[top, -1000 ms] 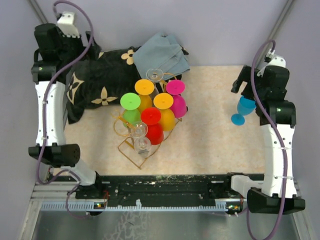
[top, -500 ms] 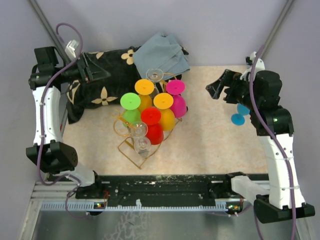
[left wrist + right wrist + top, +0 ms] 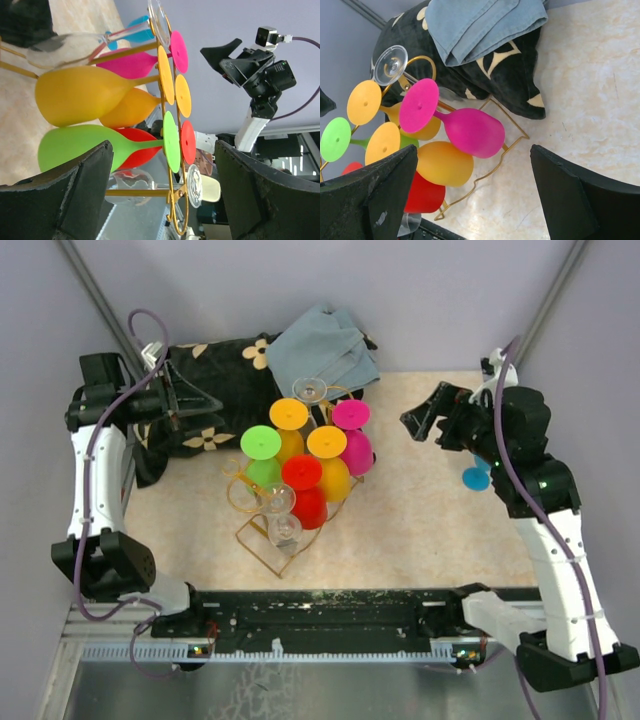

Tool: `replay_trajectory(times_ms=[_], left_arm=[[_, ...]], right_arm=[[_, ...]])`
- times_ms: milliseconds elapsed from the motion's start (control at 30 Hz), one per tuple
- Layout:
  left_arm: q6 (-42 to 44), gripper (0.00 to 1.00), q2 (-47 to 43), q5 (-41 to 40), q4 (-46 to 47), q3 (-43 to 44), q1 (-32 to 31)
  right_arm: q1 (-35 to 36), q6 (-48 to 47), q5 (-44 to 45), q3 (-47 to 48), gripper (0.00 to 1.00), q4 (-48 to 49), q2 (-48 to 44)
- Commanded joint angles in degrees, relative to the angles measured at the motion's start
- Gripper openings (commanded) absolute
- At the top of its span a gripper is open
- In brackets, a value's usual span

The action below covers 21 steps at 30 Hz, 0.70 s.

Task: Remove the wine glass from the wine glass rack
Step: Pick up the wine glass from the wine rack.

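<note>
The gold wire wine glass rack (image 3: 252, 540) stands mid-table and holds wine glasses hanging by their feet: pink (image 3: 355, 445), two orange (image 3: 290, 415), green (image 3: 260, 445), red (image 3: 303, 475) and clear ones (image 3: 286, 530). A blue wine glass (image 3: 478, 475) rests on the table at the right, partly hidden by my right arm. My right gripper (image 3: 422, 415) is open and empty, right of the rack; its view shows the pink glass (image 3: 470, 131) and the rack's base (image 3: 485, 175). My left gripper (image 3: 195, 395) is open and empty, left of the rack, facing the green glass (image 3: 85, 145).
A black cloth with beige flower prints (image 3: 210, 400) lies at the back left, with a folded blue-grey cloth (image 3: 325, 345) on it, right behind the rack. The beige mat (image 3: 420, 520) covers the table; a dark rail runs along the front edge (image 3: 330, 610).
My right gripper has left the blue glass on the table and swung left toward the rack, open. My left gripper has swung right over the black cloth toward the rack.
</note>
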Motion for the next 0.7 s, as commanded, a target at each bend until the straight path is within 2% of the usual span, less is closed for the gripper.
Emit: replay_trajectory(times_ms=[0,133,333,667], left_arm=[[6.62,0.87,-1.13,2.74,-9.75,-1.16,-0.88],[9.32,0.84,-1.41,1.59,-13.32,-1.98,-2.62],[8.88,0.82,-1.90,0.57,-13.30,-3.14,-6.08],[4.61,0.66,-1.85,-0.45,-9.17,-4.22,-9.81]], right_arm=[[3.36,0.59,2.34,0.95,0.95,4.83,2.43],[7.08,0.47,4.56,3.74,0.95,6.24,6.42],[7.75,0.53,4.03,5.95,0.96,7.48,9.52],[7.83,-0.16,4.53,5.78,0.96,7.17,9.74]])
